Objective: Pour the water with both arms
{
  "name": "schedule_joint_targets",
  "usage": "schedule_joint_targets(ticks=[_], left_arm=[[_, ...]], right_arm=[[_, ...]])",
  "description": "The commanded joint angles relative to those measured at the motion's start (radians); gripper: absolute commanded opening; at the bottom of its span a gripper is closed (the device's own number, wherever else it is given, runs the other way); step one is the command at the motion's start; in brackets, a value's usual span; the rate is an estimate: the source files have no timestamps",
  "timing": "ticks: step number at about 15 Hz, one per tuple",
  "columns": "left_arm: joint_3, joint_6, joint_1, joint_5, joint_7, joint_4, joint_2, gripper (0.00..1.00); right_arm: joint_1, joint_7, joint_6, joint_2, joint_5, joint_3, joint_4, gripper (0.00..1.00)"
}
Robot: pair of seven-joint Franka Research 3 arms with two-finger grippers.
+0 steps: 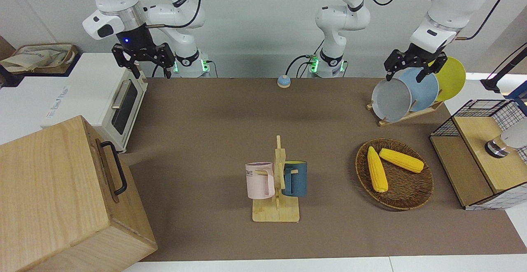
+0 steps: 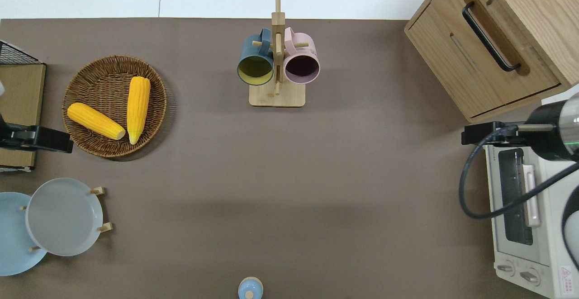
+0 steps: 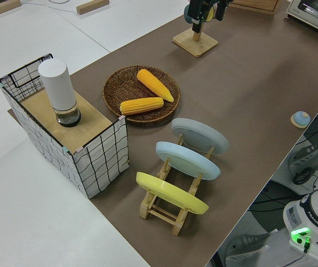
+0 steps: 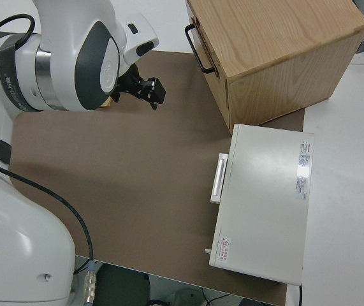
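Pink mug [image 1: 260, 180], navy mug [image 1: 295, 178], yellow corn [image 1: 376, 169].

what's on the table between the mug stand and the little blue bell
Nothing. In the overhead view, the stretch between the mug stand and the blue bell is bare brown table.

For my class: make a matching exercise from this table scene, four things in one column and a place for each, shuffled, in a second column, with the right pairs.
Things:
1. corn cobs
2. pink mug
3. white cylinder
4. grey plate

Places:
A. on the wire crate's wooden top
B. in the wicker basket
C. hung on the wooden mug stand
D. upright in the wooden plate rack

Pairs: 1-B, 2-C, 3-A, 4-D
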Motion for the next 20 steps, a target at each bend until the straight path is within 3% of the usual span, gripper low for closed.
schedule_joint_targets(ticks=[1,5,10,13,16,18,20], left_arm=[[0.017,0.01,0.015,0.005,0.036,0.017,0.0,1.0],[0.023,0.025,0.07,0.005,0.077,0.032,0.017,1.0],[0.029,0.103,0.201,-0.004,0.233,0.035,0.052,1.0],[0.029,0.16,0.316,-0.027,0.393,0.044,0.086,1.0],[0.029,0.2,0.405,-0.059,0.508,0.047,0.109,1.0],[0.028,0.238,0.438,-0.068,0.571,0.047,0.121,1.0],[0.028,0.275,0.472,-0.075,0.605,0.046,0.133,1.0]], right_arm=[[-0.021,0.01,0.129,-0.03,-0.022,0.092,-0.114,0.985],[-0.024,0.09,0.291,-0.034,-0.024,0.172,-0.214,0.985],[-0.024,0.1,0.43,-0.01,-0.08,0.282,-0.266,0.985],[-0.019,0.096,0.499,0.033,-0.08,0.305,-0.272,0.985],[-0.01,0.1,0.592,0.108,-0.084,0.305,-0.271,0.985],[0.01,0.116,0.678,0.163,-0.126,0.305,-0.269,0.985],[0.011,0.13,0.703,0.203,-0.186,0.307,-0.26,0.985]])
